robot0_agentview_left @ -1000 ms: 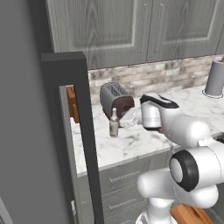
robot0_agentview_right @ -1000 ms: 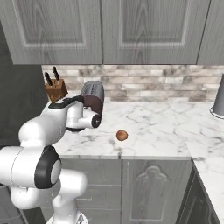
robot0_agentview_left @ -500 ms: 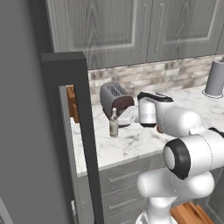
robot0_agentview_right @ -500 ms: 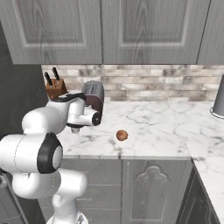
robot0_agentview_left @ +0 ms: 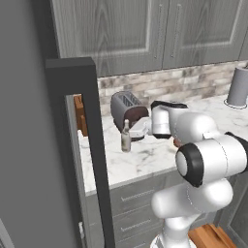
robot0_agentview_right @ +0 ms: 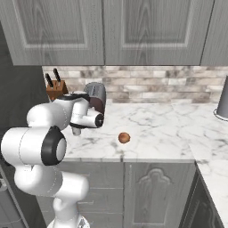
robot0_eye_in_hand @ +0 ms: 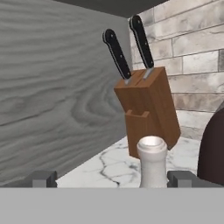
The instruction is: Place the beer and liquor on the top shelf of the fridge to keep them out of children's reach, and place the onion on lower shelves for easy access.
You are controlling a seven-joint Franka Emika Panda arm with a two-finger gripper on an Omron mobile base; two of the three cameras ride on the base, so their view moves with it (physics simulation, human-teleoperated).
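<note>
Two dark fingertips of your claw (robot0_eye_in_hand: 112,179) stand wide apart, the liquor (robot0_eye_in_hand: 152,159) upright on the counter (robot0_agentview_right: 169,129) between them, not yet gripped. Behind it stands a knife block (robot0_eye_in_hand: 148,109); the onion (robot0_agentview_right: 124,137) lies well apart near the counter's front edge.

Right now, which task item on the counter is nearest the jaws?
The stout whitish bottle with a short neck: it stands upright just ahead of the open jaws, before the wooden knife block. The small round orange-brown onion lies well apart.
</note>
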